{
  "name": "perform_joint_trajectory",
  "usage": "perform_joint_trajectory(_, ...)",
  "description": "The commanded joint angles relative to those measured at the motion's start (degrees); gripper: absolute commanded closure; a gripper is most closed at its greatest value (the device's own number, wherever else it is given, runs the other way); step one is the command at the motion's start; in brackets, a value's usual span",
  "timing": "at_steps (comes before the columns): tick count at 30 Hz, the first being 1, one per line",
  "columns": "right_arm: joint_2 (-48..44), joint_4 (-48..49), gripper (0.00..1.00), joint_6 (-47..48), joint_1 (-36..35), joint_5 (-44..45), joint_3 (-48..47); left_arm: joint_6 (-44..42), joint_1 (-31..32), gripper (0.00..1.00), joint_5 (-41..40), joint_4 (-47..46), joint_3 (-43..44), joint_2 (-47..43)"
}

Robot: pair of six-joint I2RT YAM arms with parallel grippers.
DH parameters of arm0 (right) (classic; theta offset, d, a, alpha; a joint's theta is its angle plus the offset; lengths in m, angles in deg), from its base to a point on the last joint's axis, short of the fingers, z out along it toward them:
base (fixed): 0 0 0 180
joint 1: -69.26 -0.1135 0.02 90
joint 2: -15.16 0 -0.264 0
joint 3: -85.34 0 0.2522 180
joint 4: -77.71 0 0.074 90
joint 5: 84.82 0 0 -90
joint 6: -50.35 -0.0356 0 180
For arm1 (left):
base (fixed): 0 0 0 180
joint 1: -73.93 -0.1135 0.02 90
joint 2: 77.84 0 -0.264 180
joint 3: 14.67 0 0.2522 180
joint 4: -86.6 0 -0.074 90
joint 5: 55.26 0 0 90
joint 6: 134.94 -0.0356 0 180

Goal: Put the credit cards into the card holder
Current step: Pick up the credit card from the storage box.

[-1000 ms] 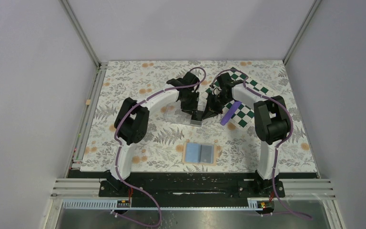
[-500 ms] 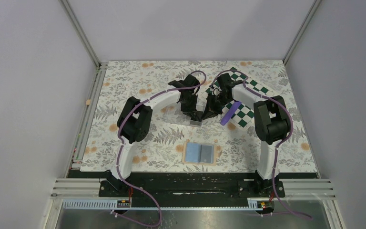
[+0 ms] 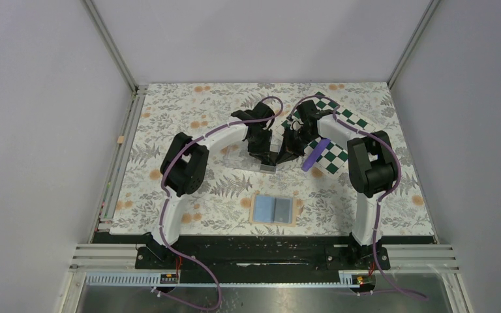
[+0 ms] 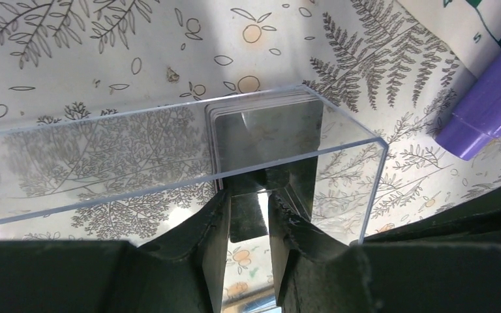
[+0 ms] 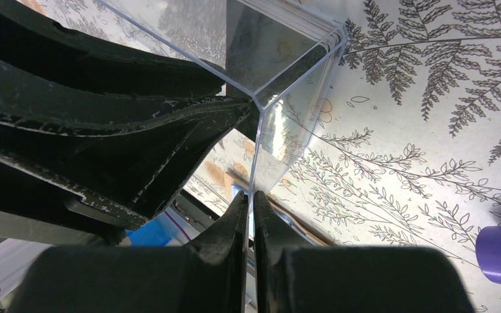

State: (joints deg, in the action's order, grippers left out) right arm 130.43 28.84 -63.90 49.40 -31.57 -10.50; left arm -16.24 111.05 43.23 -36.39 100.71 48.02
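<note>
The right gripper (image 5: 249, 199) is pressed together on a thin wall of the clear plastic box (image 4: 104, 156), right at the box's corner, with the clear sheet running up from between its fingers. The left gripper (image 4: 250, 199) meets that same corner from the other side. Its fingers stand a narrow slit apart with a glossy strip showing between them (whether they actually pinch anything, I cannot tell).

Just past the left fingertips, inside the box, a stack of dark, shiny credit cards (image 4: 264, 134) sits tight against the box's end. The rest of the box shows only the fern-print cloth (image 3: 169, 117) through its walls.

Beside the box, to the right, a purple bar (image 3: 316, 154) lies across the edge of the checkered mat (image 3: 342, 140).

The card holder (image 3: 274, 209) lies open and flat, nearer the arm bases, well apart from both grippers. Its two blue-grey panels face up, framed by a tan border.
</note>
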Motion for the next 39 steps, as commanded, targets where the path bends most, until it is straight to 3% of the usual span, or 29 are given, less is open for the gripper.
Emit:
perform_joint_trajectory(1, 1.3, -1.66, 0.92, 1.3, -0.45, 0.5, 1.05, -1.26, -0.13, 0.71, -4.27, 2.41, 0.6, 0.99)
perform_joint_trajectory(6, 1.5, -1.63, 0.92, 1.4, -0.49, 0.5, 1.05, -1.54, -0.18, 0.72, -3.74, 2.36, -0.01, 1.37)
perform_joint_trajectory(13, 1.68, -1.65, 0.92, 1.33, -0.45, 0.36, 0.79, -1.29, -0.05, 0.96, -1.79, 1.3, -0.07, 1.23)
perform_joint_trajectory(27, 1.66, -1.66, 0.92, 1.38, -0.45, 0.35, 0.87, -0.08, -0.06, 0.98, 4.73, -3.68, -2.08, -3.02)
perform_joint_trajectory(39, 1.69, -1.65, 0.92, 1.33, -0.45, 0.37, 1.0, 0.16, 0.14, 0.96, 3.99, -3.69, -3.34, -6.22)
